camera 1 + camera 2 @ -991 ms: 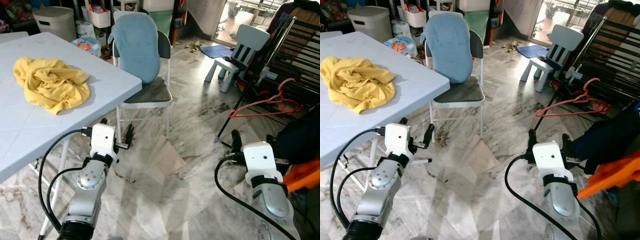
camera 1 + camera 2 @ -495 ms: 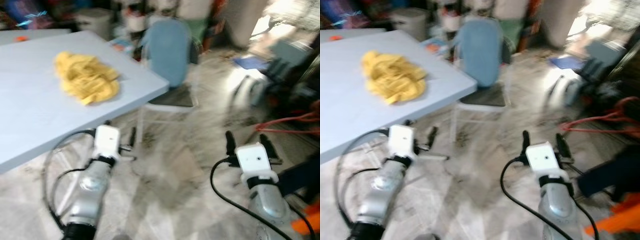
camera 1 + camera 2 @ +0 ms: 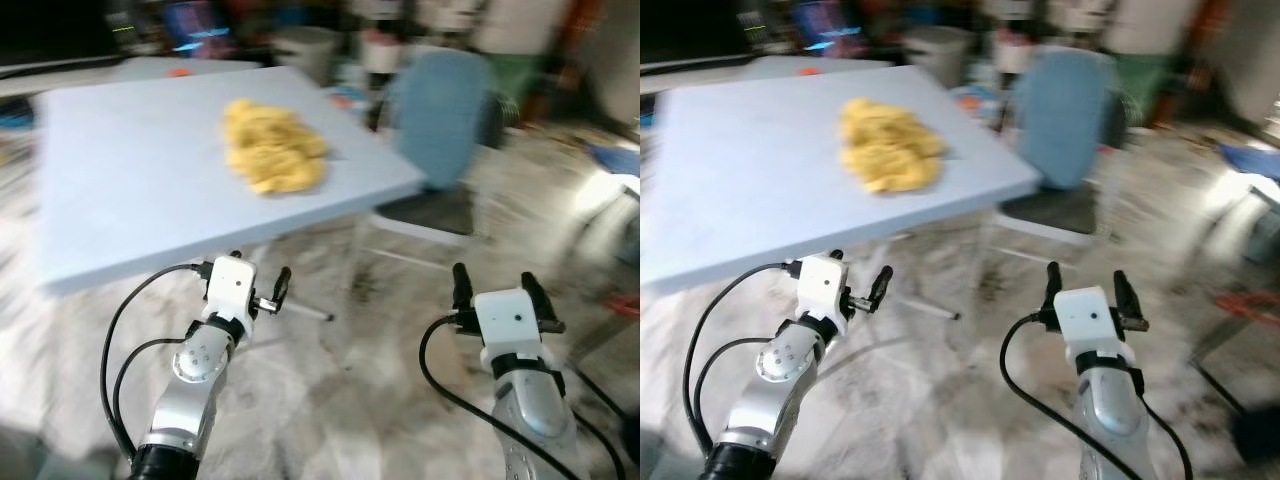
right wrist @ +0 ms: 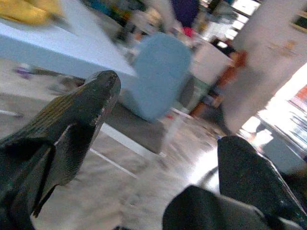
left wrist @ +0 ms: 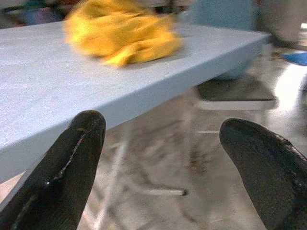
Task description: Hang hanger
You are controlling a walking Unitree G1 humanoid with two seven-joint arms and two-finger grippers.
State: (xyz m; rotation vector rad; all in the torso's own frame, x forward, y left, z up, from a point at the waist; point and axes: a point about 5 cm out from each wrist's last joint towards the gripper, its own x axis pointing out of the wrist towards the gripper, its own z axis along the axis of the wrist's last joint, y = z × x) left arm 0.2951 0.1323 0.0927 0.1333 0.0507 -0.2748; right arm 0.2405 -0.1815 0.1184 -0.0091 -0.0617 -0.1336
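Note:
The picture is blurred by motion. A red smear low on the floor at the far right (image 3: 1248,302) may be the hanger; its shape cannot be made out. My left gripper (image 3: 258,274) is held out low in front of the light blue table (image 3: 130,190), open and empty; the left wrist view has its fingers (image 5: 72,158) wide apart below the table edge. My right gripper (image 3: 491,275) hovers over the marble floor, also open and empty, its fingers (image 4: 81,120) spread toward the chair.
A crumpled yellow cloth (image 3: 270,145) lies on the table. A chair draped with a blue towel (image 3: 440,110) stands at the table's right corner. Bins and clutter (image 3: 300,45) line the back wall. Marble floor (image 3: 380,350) lies between the arms.
The whole view has swung left: the table now sits in the middle, and the drying rack and small chair are mostly out of the picture. Both arms have swung along with it, grippers open.

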